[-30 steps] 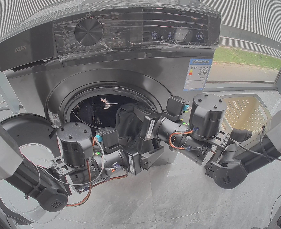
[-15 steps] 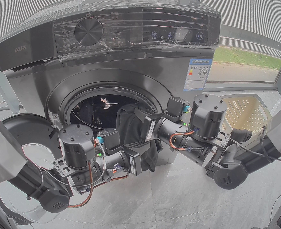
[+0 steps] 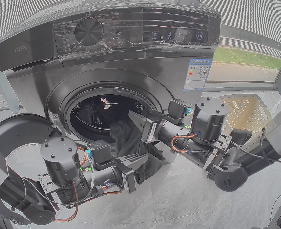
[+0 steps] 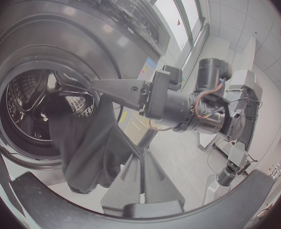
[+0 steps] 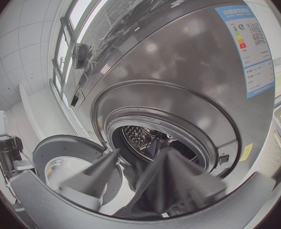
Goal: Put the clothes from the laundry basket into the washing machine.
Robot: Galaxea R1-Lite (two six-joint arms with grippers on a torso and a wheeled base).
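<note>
Limp dark garment [image 3: 129, 142] across round-mouthed, glossy metal washing machine [image 3: 121, 69]

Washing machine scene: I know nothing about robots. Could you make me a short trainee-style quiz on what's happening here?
1. True or false: the washing machine door is shut.
2. Where is the dark garment relative to the drum? A: wholly inside. B: partly inside, hanging out over the rim. C: wholly outside.
3. Which gripper stands open, the left gripper or the right gripper?

Key: 1, false, it is swung open. 2, B. 3, the right; the left is shut on the garment's lower part.
</note>
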